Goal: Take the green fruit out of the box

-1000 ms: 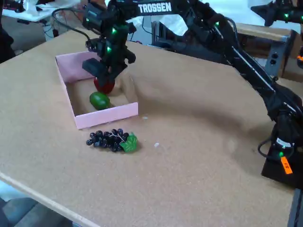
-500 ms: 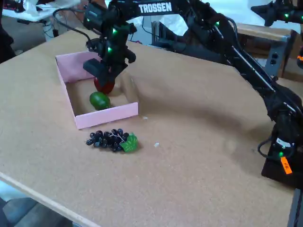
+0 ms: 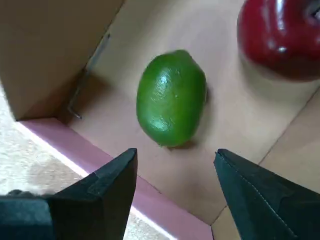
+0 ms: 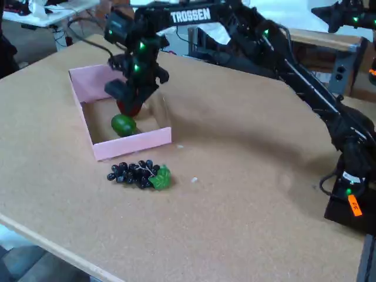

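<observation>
The green fruit [image 3: 171, 98] [image 4: 123, 124] lies on the tan floor of the pink box [image 4: 132, 144] [image 3: 85, 157], near its front wall. My gripper [image 3: 175, 165] [image 4: 126, 97] hovers above the box, open, with nothing between its dark fingers [image 3: 107, 182]. In the wrist view the fruit sits just beyond the fingertips, centred between them. A red apple [image 3: 282, 35] [image 4: 129, 107] rests just behind the fruit, partly hidden by the gripper in the fixed view.
A dark grape bunch [image 4: 135, 174] with a green leaf [image 4: 160, 177] lies on the table in front of the box. The arm's base [image 4: 351, 200] stands at the right edge. The table [image 4: 247, 176] is brown board.
The gripper has lowered slightly, closer over the green fruit. The fruits, box and grapes have not moved.
</observation>
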Robot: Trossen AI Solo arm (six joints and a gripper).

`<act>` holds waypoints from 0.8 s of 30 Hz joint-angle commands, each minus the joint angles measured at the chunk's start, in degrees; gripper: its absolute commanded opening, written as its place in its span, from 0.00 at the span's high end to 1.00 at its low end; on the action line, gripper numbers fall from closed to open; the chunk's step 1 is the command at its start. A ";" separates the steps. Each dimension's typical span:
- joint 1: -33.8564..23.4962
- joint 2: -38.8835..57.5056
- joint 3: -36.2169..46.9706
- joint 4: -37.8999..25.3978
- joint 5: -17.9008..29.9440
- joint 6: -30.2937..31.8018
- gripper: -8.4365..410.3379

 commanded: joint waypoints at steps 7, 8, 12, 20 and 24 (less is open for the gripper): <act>-0.07 2.08 0.07 3.30 -4.37 -0.15 0.47; -0.07 2.19 0.07 3.63 -4.59 -0.22 0.47; -0.20 3.10 0.13 3.87 -4.63 -0.28 0.47; -0.26 3.02 0.13 3.56 -4.70 -0.07 0.38; -0.24 3.02 0.13 3.56 -4.66 -0.07 0.31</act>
